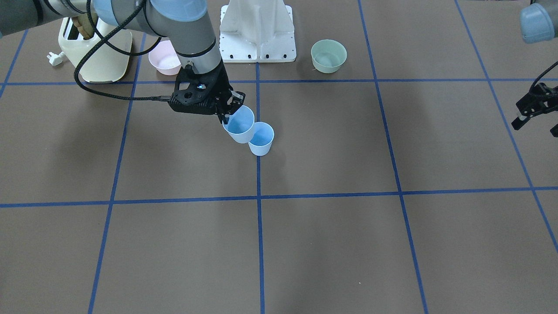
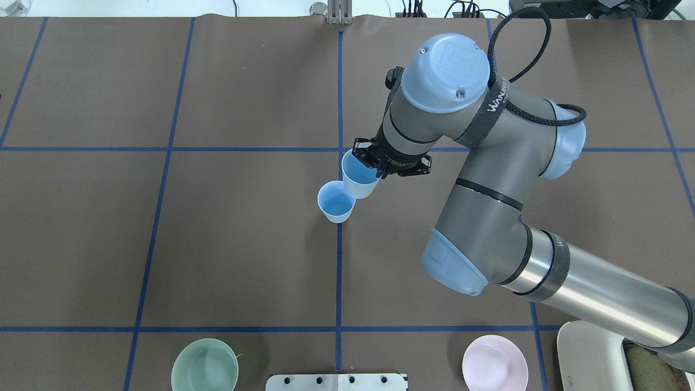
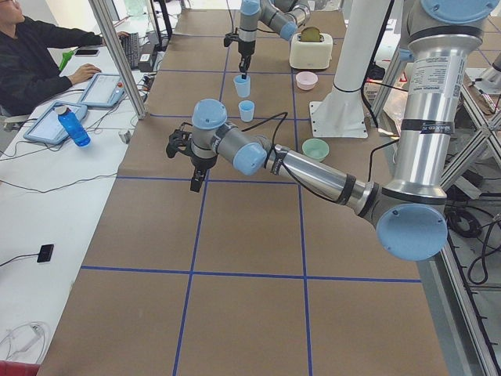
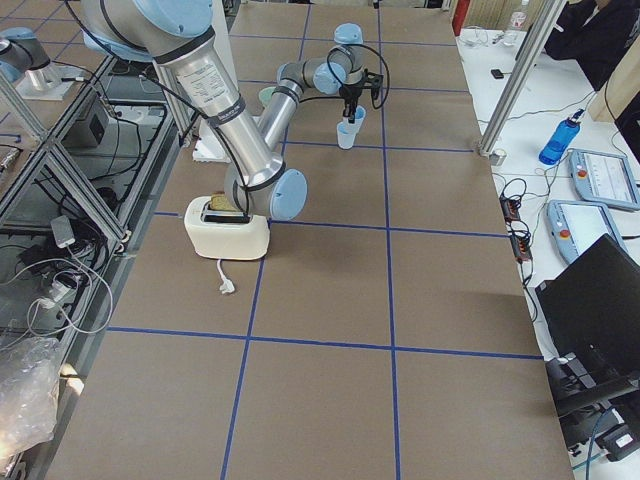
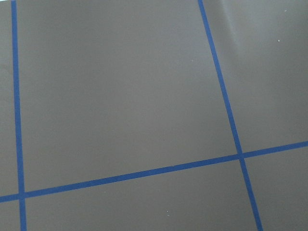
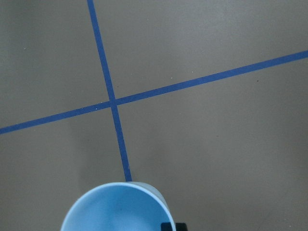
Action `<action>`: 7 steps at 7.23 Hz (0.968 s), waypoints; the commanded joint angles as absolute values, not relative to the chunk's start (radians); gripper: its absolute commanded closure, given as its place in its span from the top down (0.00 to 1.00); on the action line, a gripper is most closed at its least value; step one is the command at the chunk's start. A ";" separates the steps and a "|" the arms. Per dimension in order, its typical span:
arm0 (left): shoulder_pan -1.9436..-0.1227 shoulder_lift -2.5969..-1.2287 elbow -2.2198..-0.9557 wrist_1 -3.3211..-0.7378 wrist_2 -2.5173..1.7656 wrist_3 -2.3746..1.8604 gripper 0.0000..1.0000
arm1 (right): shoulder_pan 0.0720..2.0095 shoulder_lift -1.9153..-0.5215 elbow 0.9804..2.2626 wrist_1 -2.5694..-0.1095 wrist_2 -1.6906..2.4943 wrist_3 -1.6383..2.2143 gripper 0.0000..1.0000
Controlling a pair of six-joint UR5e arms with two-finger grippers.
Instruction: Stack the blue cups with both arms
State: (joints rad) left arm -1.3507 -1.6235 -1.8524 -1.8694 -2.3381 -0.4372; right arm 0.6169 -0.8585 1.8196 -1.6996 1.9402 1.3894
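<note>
My right gripper [image 1: 228, 114] is shut on the rim of one blue cup [image 1: 239, 125]. It holds that cup tilted and lifted, close beside the second blue cup [image 1: 261, 139], which stands upright on the table's centre line. In the overhead view the held cup [image 2: 358, 178] overlaps the rim of the standing cup [image 2: 335, 202], with the right gripper [image 2: 376, 167] at its far side. The right wrist view shows the held cup's rim [image 6: 118, 208] and inside at the bottom edge, and mostly taped table. My left gripper [image 1: 535, 126] hangs open and empty far off to the side, above bare table.
A pink bowl [image 1: 163, 61], a green bowl [image 1: 328, 55], the white pedestal [image 1: 257, 30] and a cream toaster [image 1: 93, 52] stand along the robot's side of the table. Blue tape lines grid the brown table.
</note>
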 commanded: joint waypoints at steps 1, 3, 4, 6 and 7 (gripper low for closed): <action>-1.358 -1.574 -1.810 -1.997 -2.339 -0.448 0.98 | 0.603 -0.821 1.792 -1.700 1.939 1.390 0.00; -1.358 -1.534 -1.775 -2.098 -2.339 -0.449 0.98 | 0.603 -0.781 1.752 -1.700 1.940 1.390 0.00; -1.358 -1.513 -1.776 -2.105 -2.341 -0.445 0.98 | 0.604 -0.781 1.752 -1.700 1.940 1.388 0.00; -1.359 -1.503 -1.775 -2.129 -2.341 -0.446 0.98 | 0.607 -0.781 1.741 -1.697 1.939 1.385 0.00; -1.361 -1.493 -1.773 -2.150 -2.339 -0.448 0.98 | 0.607 -0.781 1.727 -1.694 1.937 1.384 0.00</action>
State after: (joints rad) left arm -1.3591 -1.5025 -1.7745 -2.1305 -2.3401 -0.4467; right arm 0.6066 -0.7812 1.7409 -1.6965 1.9391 1.3855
